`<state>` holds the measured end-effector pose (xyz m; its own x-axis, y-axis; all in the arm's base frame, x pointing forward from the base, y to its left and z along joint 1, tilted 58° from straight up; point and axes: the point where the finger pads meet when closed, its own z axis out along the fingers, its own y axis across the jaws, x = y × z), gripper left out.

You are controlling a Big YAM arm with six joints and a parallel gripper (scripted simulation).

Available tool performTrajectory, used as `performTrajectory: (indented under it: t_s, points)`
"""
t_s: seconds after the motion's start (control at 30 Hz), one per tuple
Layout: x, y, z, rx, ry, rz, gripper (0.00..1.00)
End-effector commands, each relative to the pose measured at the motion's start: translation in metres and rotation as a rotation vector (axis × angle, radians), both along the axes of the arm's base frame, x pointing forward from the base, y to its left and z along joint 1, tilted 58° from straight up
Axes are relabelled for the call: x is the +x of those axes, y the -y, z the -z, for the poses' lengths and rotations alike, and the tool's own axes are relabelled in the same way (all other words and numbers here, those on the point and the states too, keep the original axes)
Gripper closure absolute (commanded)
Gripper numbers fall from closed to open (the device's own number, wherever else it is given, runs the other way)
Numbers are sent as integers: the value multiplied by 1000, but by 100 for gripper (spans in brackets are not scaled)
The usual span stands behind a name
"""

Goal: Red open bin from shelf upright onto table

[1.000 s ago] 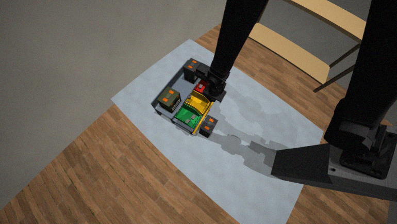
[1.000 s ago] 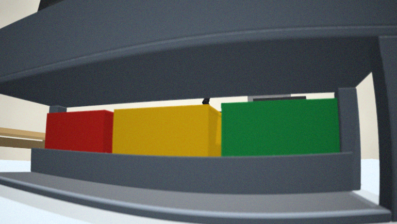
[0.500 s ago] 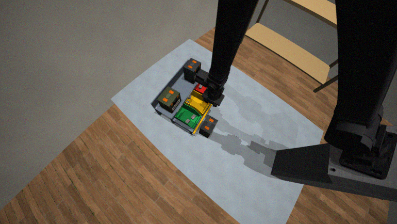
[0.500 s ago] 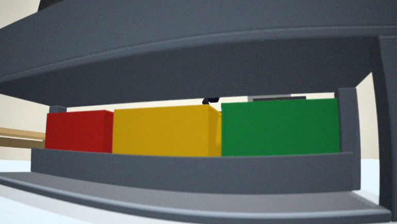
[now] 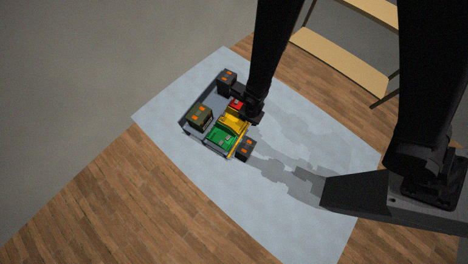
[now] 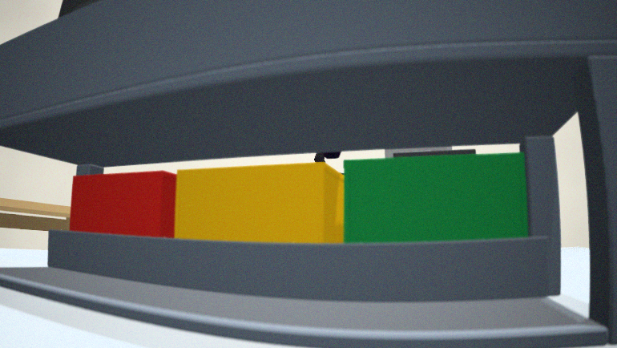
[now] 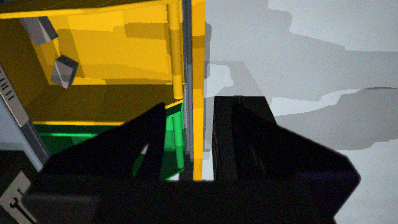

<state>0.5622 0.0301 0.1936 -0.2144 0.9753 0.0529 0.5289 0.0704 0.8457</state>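
Note:
The red open bin point(image 5: 236, 105) sits at the far end of the grey shelf point(image 5: 209, 98), beside the yellow bin point(image 5: 232, 121) and the green bin point(image 5: 220, 135). In the exterior view the red bin point(image 6: 122, 203) stands at the left of the row, upright behind the shelf lip. My gripper point(image 5: 252, 113) hangs over the shelf's right edge, by the yellow bin and just short of the red one. In the wrist view the fingers stand partly open and straddle the shelf's yellow edge point(image 7: 198, 75) without gripping it. The red bin is not in the wrist view.
Three dark boxes with orange labels stand on and around the shelf point(image 5: 226, 78) point(image 5: 199, 116) point(image 5: 245, 149). Small grey parts lie in the yellow bin point(image 7: 64, 71). The arm's base point(image 5: 393, 196) is at the right of the grey mat. A wooden shelf rack stands behind.

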Motion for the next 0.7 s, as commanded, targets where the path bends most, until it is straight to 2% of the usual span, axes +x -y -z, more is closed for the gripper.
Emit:
performTrajectory:
  t_s: [0.0,0.67]
  points:
    - [1,1,4,5,-10,8,57]
    - [2,1,6,5,-12,8,57]
